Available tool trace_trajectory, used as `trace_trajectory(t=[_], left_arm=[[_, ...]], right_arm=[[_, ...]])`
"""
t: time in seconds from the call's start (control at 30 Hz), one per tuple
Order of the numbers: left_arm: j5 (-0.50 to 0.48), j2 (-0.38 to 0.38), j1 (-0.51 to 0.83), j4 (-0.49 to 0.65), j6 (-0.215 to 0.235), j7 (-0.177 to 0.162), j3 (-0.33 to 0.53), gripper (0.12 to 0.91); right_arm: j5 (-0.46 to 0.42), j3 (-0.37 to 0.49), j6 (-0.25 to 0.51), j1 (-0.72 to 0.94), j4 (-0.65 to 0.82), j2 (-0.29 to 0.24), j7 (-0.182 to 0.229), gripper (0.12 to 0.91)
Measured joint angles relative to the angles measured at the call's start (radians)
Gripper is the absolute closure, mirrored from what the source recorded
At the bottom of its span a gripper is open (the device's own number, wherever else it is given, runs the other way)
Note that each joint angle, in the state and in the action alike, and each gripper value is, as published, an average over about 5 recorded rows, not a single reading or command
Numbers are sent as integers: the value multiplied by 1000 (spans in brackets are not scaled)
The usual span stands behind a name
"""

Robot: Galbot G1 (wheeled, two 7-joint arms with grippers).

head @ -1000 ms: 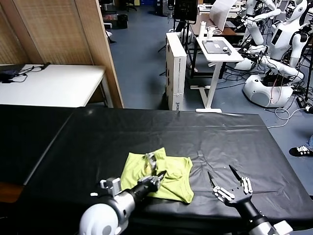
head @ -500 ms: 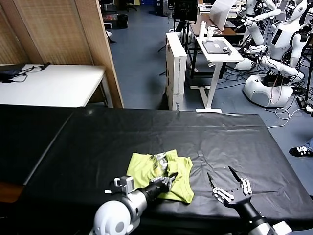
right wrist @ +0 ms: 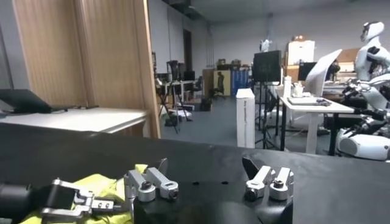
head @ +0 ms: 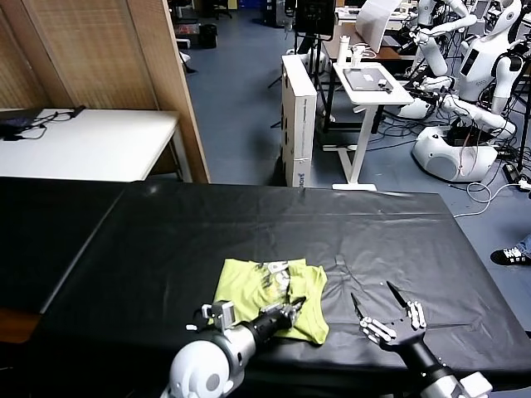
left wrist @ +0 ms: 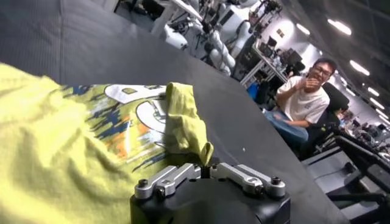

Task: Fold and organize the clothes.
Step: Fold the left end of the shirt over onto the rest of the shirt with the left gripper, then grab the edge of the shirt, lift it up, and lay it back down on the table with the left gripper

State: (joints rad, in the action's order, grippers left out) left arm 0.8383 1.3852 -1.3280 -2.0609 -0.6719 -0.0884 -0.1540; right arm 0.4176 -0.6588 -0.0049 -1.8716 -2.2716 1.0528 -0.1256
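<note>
Head view shows the lime T-shirt [head: 270, 290] lying as a rumpled, partly folded bundle on the black table cover [head: 249, 224], near the robot and a little left of middle, with a printed patch turned up on top. The left gripper [head: 292, 307] sits over the shirt's near edge; from here I cannot tell how far its jaws stand apart or whether cloth is between them. The right gripper [head: 388, 308] hovers over bare cover to the shirt's right, jaws spread wide and holding nothing. Left wrist view shows the yellow-green fabric [left wrist: 55, 146] spread flat, its white, blue and orange print [left wrist: 131, 115] exposed and one loose fold [left wrist: 186, 122] flopped across it; the fingertips show just below it. Right wrist view shows the right gripper's fingers [right wrist: 152, 181] parted and empty, the shirt off to their left. The cloth looks thin, light and limp, likely to sag and slide, so a pinch at a hem or corner seems best.
</note>
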Motion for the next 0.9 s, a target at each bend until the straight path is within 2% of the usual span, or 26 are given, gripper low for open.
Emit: trace_trajectory(t=[0.1,0.17,0.27,0.5,0.67,0.9], left_arm=[[13,-2,-8,-22,-4,-2,-22,180],[13,-12,-8,-40,-1,-1,-44,138],[3,-38,-4,-66,17,-1,-90,125],[-29,-128,-26,-107,47,2,-213,123],[-67,-143,-58,-113,54,6,-250,123],[-85,-131,-75,-117,56,7,-260,123]], right_arm=[[-10,27,-21,12,3,-32,9,118],[-12,52,-47,25,3,-54,18,118],[-18,95,-90,51,6,-87,16,118],[-125,186,-102,123,41,-162,-54,118],[-181,248,-103,165,70,-195,-56,130],[-228,314,-99,185,106,-209,-56,302]])
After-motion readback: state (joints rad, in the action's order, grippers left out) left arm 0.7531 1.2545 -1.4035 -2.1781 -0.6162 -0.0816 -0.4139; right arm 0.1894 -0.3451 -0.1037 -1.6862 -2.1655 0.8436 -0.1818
